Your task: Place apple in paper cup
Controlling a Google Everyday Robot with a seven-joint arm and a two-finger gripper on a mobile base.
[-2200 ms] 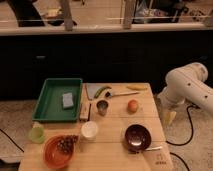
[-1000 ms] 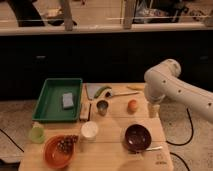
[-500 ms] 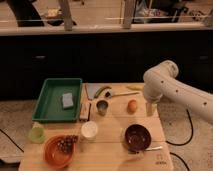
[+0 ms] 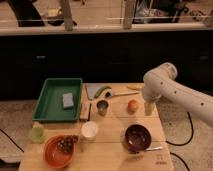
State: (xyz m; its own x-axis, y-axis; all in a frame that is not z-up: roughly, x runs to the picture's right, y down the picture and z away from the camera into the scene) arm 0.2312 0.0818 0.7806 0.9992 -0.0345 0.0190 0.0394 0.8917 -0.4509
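Observation:
The apple (image 4: 132,105) is a small orange-red fruit on the wooden table (image 4: 112,156), right of the small metal cup (image 4: 102,106). The white paper cup (image 4: 90,130) stands upright toward the front, left of and nearer than the apple, and it looks empty. My gripper (image 4: 150,108) hangs from the white arm (image 4: 170,90) at the table's right side. It points down just right of the apple, well above the table, and holds nothing that I can see.
A green tray (image 4: 50,107) with a grey sponge (image 4: 68,99) lies at the left. Also on the table: a long green vegetable (image 4: 102,91), a yellow item (image 4: 134,87), a dark bowl (image 4: 137,137), an orange bowl (image 4: 59,150), a green cup (image 4: 36,133).
The arm has swung in from the right edge toward the table and now holds the gripper high above the table, to the right of the apple. The objects on the table have not moved.

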